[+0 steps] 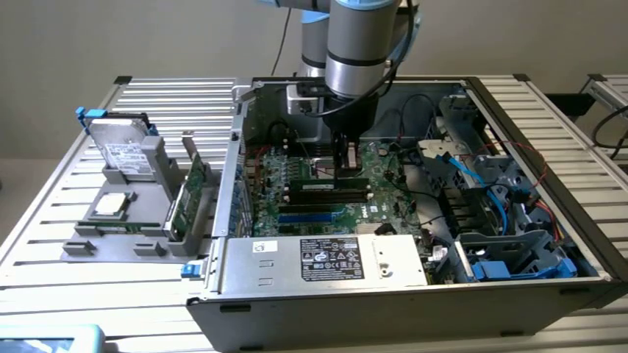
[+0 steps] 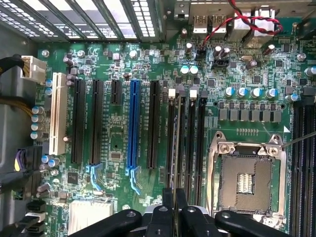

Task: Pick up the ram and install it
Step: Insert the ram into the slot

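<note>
1. Inside the open computer case (image 1: 402,312), the arm drops straight down over the green motherboard (image 2: 113,143), and the gripper (image 1: 345,170) sits right at the bank of black memory slots (image 2: 190,148).
2. The fingers are pinched almost together on the ram (image 1: 332,179). The narrow green stick with dark chips lies along a memory slot in the bank nearer the power supply, directly under the fingertips. I cannot tell whether it is fully seated.
3. On the wrist view, the two black fingers meet over that slot, with the stick showing edge-on as a thin line between them.
4. On one side of the memory slots runs a blue expansion slot (image 2: 132,123), with a white slot (image 2: 58,113) further off. On the other side is the open CPU socket (image 2: 245,180) in its silver frame.
5. Writing: the power supply's black label (image 1: 329,259) carries rows of certification marks, too small to read.
6. Out on the exterior view's left, a grey fixture (image 1: 108,248) holds an upright hard drive (image 1: 123,151), a flat processor chip (image 1: 108,206) and the wider green expansion card (image 1: 193,193) on edge, well apart from the gripper.
</note>
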`<state>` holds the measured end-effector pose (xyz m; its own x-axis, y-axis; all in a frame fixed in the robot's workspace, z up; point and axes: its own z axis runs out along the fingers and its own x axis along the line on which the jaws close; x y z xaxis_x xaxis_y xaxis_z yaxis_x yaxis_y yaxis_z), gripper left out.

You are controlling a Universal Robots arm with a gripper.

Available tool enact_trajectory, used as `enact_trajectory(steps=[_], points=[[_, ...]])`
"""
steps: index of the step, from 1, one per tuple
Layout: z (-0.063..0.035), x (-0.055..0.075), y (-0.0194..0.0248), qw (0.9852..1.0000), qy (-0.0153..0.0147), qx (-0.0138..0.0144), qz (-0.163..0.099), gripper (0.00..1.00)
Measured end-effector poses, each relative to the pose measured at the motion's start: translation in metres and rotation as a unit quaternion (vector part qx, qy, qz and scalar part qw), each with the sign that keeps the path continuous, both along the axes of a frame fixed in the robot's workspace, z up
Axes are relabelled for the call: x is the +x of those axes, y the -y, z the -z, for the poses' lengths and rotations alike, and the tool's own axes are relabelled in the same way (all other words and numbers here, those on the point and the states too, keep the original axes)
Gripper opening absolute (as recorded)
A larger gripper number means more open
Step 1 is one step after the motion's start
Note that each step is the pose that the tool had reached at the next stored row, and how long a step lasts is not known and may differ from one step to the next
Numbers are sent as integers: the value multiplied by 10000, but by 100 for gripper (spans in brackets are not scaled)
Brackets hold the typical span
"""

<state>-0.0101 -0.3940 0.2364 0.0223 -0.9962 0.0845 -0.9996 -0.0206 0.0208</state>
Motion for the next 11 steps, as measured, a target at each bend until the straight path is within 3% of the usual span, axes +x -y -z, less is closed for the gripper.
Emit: enact_trajectory(steps=[11], points=[[37,0,3,10000,1,-3,0,13]])
